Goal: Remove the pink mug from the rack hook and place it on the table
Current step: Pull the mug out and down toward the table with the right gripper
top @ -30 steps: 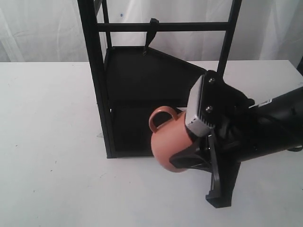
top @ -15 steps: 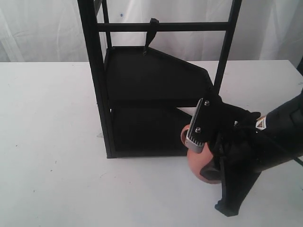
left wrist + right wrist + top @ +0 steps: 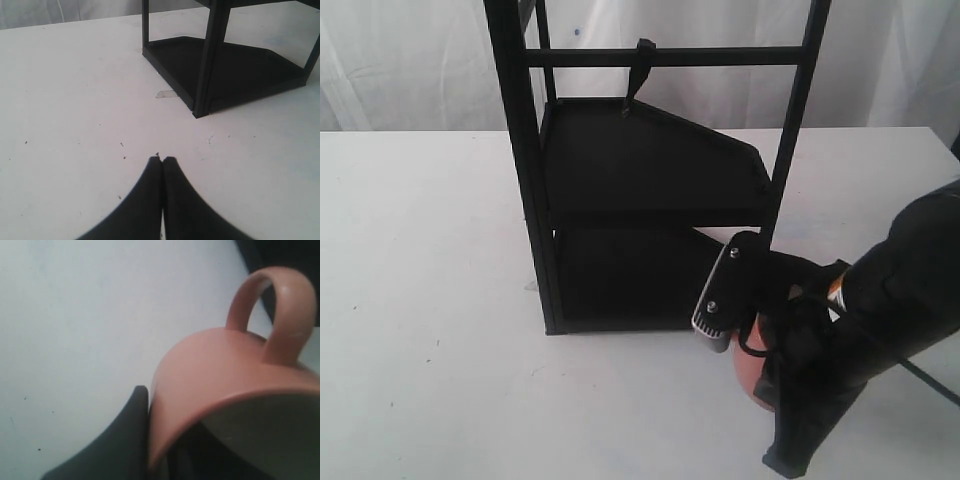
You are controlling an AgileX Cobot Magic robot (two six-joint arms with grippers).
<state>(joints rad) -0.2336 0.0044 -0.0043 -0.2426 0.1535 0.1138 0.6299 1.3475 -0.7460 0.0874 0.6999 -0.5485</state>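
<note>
The pink mug (image 3: 215,375) fills the right wrist view, its loop handle (image 3: 280,300) turned toward the black rack. My right gripper (image 3: 159,440) is shut on the mug's rim, with one finger (image 3: 132,435) outside the wall and the other inside. In the exterior view my right arm (image 3: 880,310) covers the mug (image 3: 744,376), leaving only a pink sliver low over the table (image 3: 420,260), right of the rack's front. Whether it touches the table I cannot tell. The rack hook (image 3: 642,62) on the crossbar is bare. My left gripper (image 3: 162,160) is shut and empty above the tabletop (image 3: 75,100).
The tall black rack (image 3: 525,180) with two angled trays (image 3: 640,160) stands mid-table, its lower tray and corner post (image 3: 205,75) close ahead of the left gripper. White curtains hang behind. Open tabletop lies left of the rack and in front of it.
My right arm has carried the mug rightward and down from in front of the rack's lower tray. The mug is now almost fully hidden under the arm.
</note>
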